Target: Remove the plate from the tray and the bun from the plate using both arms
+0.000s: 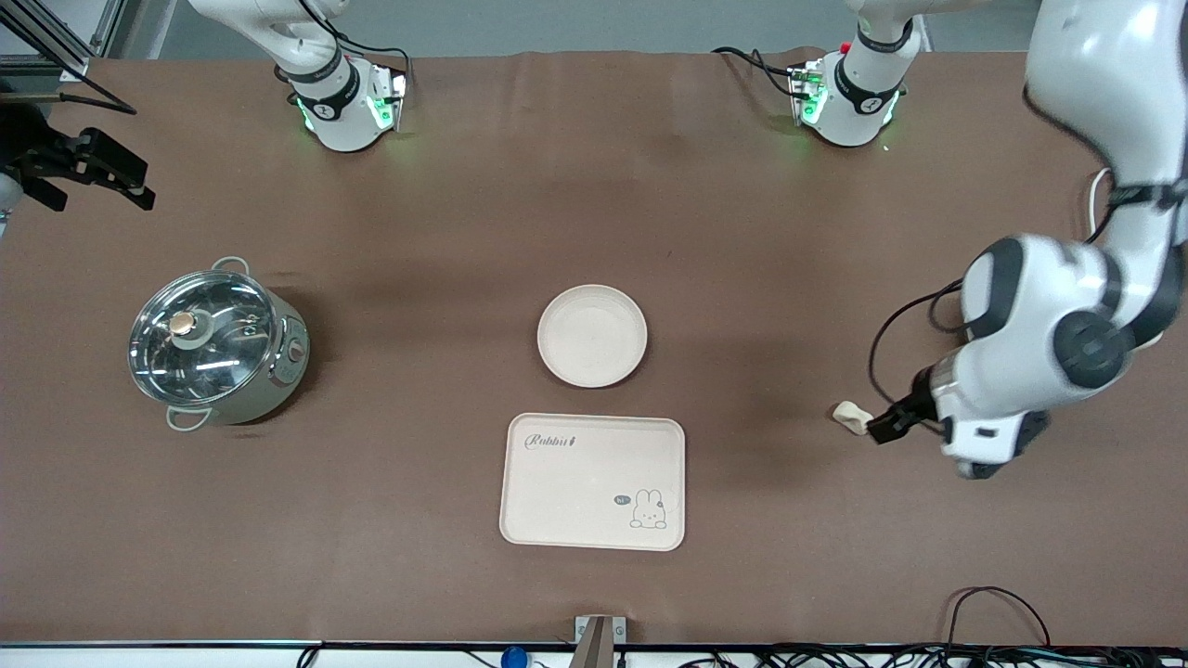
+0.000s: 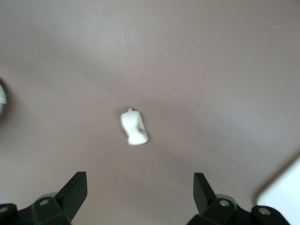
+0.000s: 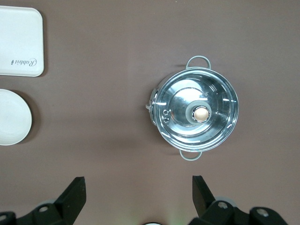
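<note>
Because the bun [image 1: 849,417] lay loose on the surface well below the fingertips of the left pincer [image 1: 882,429], a careless retreat could not have nudged or rolled it. In the left wrist view the bun [image 2: 133,127] sat between and ahead of the spread fingers [image 2: 75,190], untouched. The plate [image 1: 592,335] rested empty on the surface, farther from the front camera than the tray [image 1: 593,481]. The right pincer [image 3: 138,192], spread and empty, waited over the pot [image 3: 196,114].

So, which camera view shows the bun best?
The left wrist view: the bun lies in the middle of the picture on the bare table, with nothing covering it. The front view shows it only as a small pale lump beside the left end effector. The right wrist view does not show it.
</note>
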Robot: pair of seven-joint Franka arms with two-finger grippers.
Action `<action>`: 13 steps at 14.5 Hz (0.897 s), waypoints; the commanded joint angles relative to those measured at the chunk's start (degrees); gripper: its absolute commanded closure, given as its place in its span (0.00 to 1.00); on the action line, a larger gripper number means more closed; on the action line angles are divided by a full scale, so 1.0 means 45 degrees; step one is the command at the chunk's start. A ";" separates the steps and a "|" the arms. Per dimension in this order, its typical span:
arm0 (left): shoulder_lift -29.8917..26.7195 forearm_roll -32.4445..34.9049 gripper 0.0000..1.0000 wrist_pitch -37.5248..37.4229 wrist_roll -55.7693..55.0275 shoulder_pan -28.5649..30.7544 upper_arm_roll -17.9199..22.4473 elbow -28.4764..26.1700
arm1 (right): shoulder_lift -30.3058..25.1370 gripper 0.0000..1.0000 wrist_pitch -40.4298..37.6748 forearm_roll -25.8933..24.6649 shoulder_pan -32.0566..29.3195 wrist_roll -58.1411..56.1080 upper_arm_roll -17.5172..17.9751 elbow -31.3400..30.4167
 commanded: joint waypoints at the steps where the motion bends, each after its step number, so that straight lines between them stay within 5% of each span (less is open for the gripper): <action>1: -0.2116 -0.0270 0.00 -0.1476 0.1788 0.0304 -0.0012 -0.0204 | -0.0030 0.00 -0.0150 -0.0138 -0.0385 -0.0095 0.0258 0.0090; 7: -0.5380 -0.0367 0.00 -0.3864 0.6787 0.0343 0.0514 -0.0436 | -0.0011 0.00 0.0065 -0.0021 -0.0366 -0.0056 0.0238 0.0090; 13: -0.8487 -0.1090 0.00 -0.4760 0.9470 -0.0515 0.1961 -0.3170 | 0.0029 0.00 0.0203 -0.0002 -0.0346 -0.0056 0.0238 0.0031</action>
